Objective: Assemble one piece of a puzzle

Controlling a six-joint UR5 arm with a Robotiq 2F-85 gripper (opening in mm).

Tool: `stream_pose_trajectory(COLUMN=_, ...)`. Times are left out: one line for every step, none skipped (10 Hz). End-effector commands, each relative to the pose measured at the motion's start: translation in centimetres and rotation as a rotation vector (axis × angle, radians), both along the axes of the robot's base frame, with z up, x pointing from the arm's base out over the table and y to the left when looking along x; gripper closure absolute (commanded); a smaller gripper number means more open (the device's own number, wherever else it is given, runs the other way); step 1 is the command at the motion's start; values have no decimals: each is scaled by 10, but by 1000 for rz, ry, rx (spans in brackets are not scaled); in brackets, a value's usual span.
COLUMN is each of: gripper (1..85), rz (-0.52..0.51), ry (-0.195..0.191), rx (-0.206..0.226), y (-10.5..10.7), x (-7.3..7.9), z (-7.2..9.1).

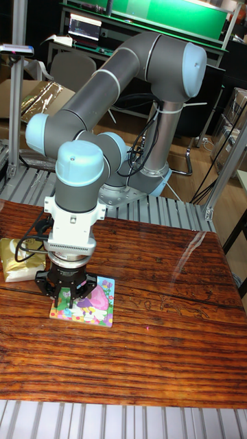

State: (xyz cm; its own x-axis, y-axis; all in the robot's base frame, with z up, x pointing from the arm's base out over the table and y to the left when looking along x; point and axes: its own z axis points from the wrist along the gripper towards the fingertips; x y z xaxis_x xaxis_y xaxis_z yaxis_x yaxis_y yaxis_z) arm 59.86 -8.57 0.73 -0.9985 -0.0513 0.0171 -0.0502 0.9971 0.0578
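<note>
A colourful puzzle board point(91, 305) lies flat on the wooden table point(158, 322), left of centre, showing pink, blue and yellow pictures. My gripper point(71, 300) hangs straight down over the board's left half, its black fingertips point(63, 299) at or just above the surface. The fingers stand close together. Any single puzzle piece between them is hidden by the gripper body, so I cannot tell whether something is held. The board's left edge is partly covered by the gripper.
A yellow and white packet point(15, 259) lies at the table's left edge, with a black cable point(31, 236) running over it. The arm's base point(147, 182) stands behind the table on a metal frame. A slatted metal rail point(123, 418) runs along the front.
</note>
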Motion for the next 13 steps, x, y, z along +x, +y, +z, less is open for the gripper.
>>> stream_pose_trajectory(gripper=580, rz=12, ry=9, rx=24, y=5, x=-3, z=1)
stream_pose_trajectory(gripper=547, rz=22, ry=13, rx=24, y=5, x=-4, z=1)
stream_pose_trajectory(gripper=537, rz=30, ry=17, rx=28, y=5, x=-5, z=1)
stream_pose_trajectory(gripper=533, rz=37, ry=18, rx=28, y=5, x=-5, z=1)
stream_pose_trajectory(gripper=533, rz=39, ry=18, rx=28, y=4, x=-6, z=1)
stream_pose_trajectory(gripper=533, rz=39, ry=18, rx=26, y=4, x=-6, z=1)
stream_pose_trajectory(gripper=533, rz=39, ry=17, rx=22, y=2, x=-5, z=1)
stream_pose_trajectory(gripper=533, rz=40, ry=12, rx=16, y=0, x=-4, z=0)
stream_pose_trajectory(gripper=533, rz=40, ry=11, rx=13, y=-1, x=-3, z=0)
stream_pose_trajectory(gripper=533, rz=40, ry=9, rx=11, y=-1, x=-3, z=0)
stream_pose_trajectory(gripper=533, rz=41, ry=8, rx=9, y=-2, x=-2, z=0)
stream_pose_trajectory(gripper=533, rz=43, ry=5, rx=9, y=-2, x=-2, z=0)
stream_pose_trajectory(gripper=533, rz=41, ry=2, rx=6, y=-2, x=-1, z=-1)
